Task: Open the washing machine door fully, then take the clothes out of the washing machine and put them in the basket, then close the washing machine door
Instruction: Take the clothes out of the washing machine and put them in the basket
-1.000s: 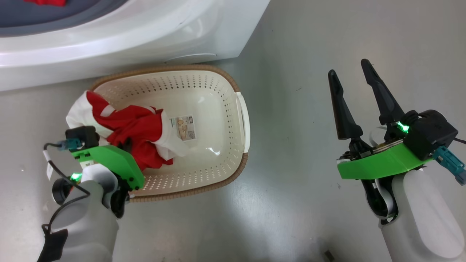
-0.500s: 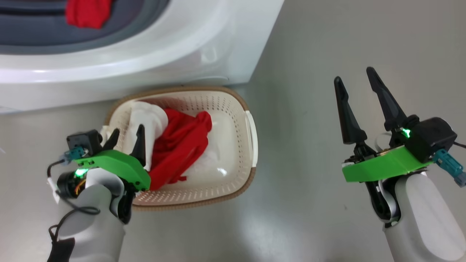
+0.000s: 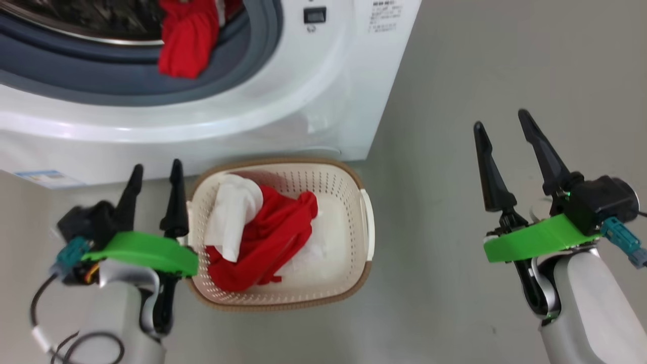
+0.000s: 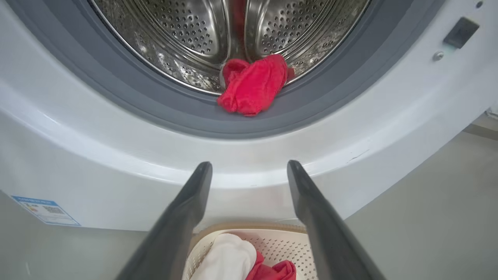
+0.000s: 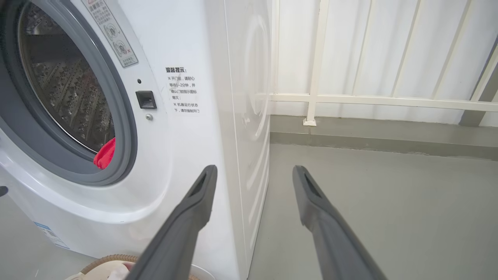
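Observation:
The washing machine (image 3: 283, 101) stands open, and its door is out of view. One red garment (image 3: 187, 40) hangs over the grey ring at the drum's mouth (image 4: 253, 83) (image 5: 105, 155). The cream basket (image 3: 365, 217) sits on the floor before the machine. Inside it lie red and white clothes (image 3: 268, 237) (image 4: 229, 260). My left gripper (image 3: 155, 168) is open and empty, just left of the basket, pointing at the machine's front (image 4: 249, 165). Off to the right, over bare floor, my right gripper (image 3: 501, 120) is open and empty too (image 5: 255, 170).
A blue sticker (image 4: 46, 210) sits low on the machine's front. Grey floor (image 3: 455, 60) stretches to the right of the machine. In the right wrist view a white railing (image 5: 319, 97) and a wall stand behind it.
My left gripper has opened, let go of the red and white garment and risen out of the basket to its left side. The camera has tilted up toward the drum.

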